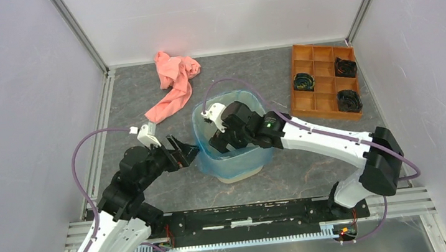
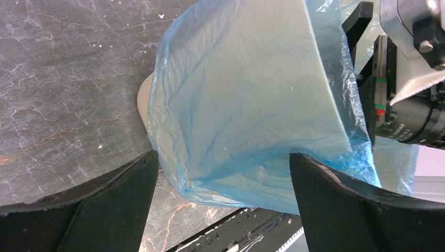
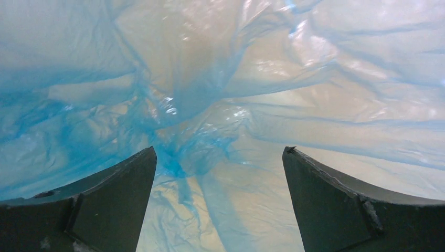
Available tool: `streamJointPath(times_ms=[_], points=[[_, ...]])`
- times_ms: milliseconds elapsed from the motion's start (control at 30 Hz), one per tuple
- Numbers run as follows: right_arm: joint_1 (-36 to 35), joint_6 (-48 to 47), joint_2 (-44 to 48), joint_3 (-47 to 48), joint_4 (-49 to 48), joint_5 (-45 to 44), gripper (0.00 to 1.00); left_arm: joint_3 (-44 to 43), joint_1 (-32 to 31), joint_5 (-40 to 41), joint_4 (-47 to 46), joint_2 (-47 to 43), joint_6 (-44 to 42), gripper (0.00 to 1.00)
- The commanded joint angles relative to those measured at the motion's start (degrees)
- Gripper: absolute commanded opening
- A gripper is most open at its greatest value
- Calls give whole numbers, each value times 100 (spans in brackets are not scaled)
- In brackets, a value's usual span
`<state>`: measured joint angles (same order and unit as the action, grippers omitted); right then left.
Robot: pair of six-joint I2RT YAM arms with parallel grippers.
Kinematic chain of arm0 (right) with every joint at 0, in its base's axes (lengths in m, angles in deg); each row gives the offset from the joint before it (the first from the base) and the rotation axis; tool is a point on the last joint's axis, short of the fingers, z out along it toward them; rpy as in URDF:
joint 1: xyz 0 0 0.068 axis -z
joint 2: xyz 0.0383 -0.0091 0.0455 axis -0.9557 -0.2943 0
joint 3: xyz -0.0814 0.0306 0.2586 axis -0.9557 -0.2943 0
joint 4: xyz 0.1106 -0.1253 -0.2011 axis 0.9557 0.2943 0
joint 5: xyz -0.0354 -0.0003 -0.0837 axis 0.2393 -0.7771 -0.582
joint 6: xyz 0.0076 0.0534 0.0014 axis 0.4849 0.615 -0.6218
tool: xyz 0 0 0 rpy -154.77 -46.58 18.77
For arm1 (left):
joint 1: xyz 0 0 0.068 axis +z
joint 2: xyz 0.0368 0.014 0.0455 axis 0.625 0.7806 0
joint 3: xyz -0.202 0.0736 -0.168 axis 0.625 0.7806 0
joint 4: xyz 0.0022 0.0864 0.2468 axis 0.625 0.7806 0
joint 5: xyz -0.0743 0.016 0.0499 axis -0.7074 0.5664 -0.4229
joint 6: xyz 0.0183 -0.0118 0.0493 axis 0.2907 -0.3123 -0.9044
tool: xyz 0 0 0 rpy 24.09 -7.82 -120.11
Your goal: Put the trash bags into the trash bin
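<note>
A grey, marbled tabletop [image 1: 252, 66] lies inside pale enclosure walls. At its centre, the thin, crinkly, translucent blue plastic trash bag [image 1: 236, 157] already lines the cream-beige, tapering plastic trash bin [image 1: 238, 175]. Its film hangs down the outer walls almost to the base, and inside it is bunched in glossy folds against the smooth walls. The fit looks loose, so the job seems near its end, with only seating left.

The right gripper [image 1: 219, 145] reaches into the bin's mouth with its jaws spread wide and grasping nothing, probably to press the film down. The left gripper [image 1: 189, 153] waits just beside the bin's near-left wall, likewise wide and empty, perhaps to steady it.

Further off lie a rumpled pink-salmon cloth [image 1: 173, 84] and an orange compartment tray [image 1: 323, 81].
</note>
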<state>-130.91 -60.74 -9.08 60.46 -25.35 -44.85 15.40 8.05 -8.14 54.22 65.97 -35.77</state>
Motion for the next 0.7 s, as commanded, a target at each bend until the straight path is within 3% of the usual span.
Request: streamJointPath(times_ms=[0, 167, 300, 667], points=[[5, 23, -159, -162, -495, -755, 98, -289, -13, 100, -56, -114, -147, 100], [68, 67, -702, -379, -1113, -703, 98, -243, -13, 36, -41, -190, -32, 100], [71, 132, -1234, 85, -632, -590, 98, -213, -13, -12, -30, -341, 33, 100], [58, 203, -33, 993, 316, -582, 98, -425, -13, 147, -101, -443, -350, 100]])
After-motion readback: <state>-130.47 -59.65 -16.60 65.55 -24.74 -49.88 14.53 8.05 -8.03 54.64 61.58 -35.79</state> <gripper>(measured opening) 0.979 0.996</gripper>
